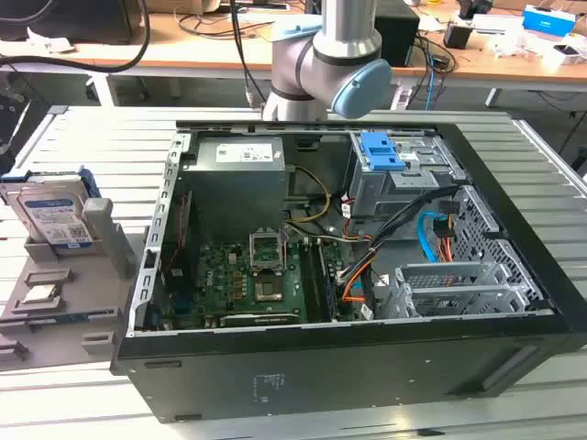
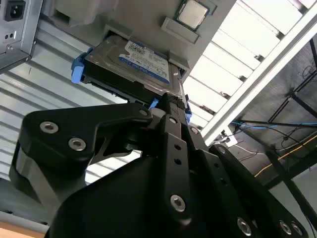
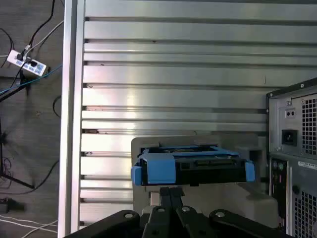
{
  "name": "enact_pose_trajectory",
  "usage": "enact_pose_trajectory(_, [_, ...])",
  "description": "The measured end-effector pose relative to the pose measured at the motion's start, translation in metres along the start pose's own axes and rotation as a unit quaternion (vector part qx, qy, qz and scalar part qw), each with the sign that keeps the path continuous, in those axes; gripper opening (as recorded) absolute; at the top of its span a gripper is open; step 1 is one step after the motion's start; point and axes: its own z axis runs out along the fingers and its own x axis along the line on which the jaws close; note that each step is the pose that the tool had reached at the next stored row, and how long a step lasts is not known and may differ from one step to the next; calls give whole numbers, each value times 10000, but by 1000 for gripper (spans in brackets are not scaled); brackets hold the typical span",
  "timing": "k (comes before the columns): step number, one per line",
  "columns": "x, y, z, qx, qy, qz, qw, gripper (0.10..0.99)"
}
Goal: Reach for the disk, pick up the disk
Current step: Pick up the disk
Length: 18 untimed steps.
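The disk (image 1: 55,215) is a silver-grey hard drive with a white-and-blue label and a blue bracket. It stands on edge in a grey holder (image 1: 64,293) at the exterior view's left. Both wrist views show it just ahead of my gripper: its labelled face in the second wrist view (image 2: 141,62), its blue-framed edge in the first wrist view (image 3: 193,167). My gripper (image 2: 171,101) (image 3: 171,191) has its black fingers together, tips close to the disk's near edge and holding nothing. I cannot tell whether they touch it.
An open black computer case (image 1: 348,247) takes up the middle of the slatted metal table (image 1: 92,137), with a blue latch (image 1: 381,151) on its drive cage. The case's rear panel (image 3: 297,148) stands beside the holder. A small square chip (image 2: 193,14) sits on the holder. The table's edge (image 3: 69,99) runs nearby.
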Motion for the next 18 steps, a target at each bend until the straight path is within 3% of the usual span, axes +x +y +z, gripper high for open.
enact_pose_trajectory(2, [0,1,0,4,11,-278,9996,106])
enact_pose_trajectory(3, [1,1,0,4,24,-633,9980,106])
enact_pose_trajectory(4, [0,1,0,4,28,-751,9972,106])
enact_pose_trajectory(9, [-1,1,0,4,43,-1131,9936,106])
enact_pose_trajectory(14, [-1,1,0,5,57,-1500,9887,106])
enact_pose_trajectory(16, [-3,1,0,5,69,-1822,9832,106])
enact_pose_trajectory(18, [-5,1,0,5,77,-2045,9788,106])
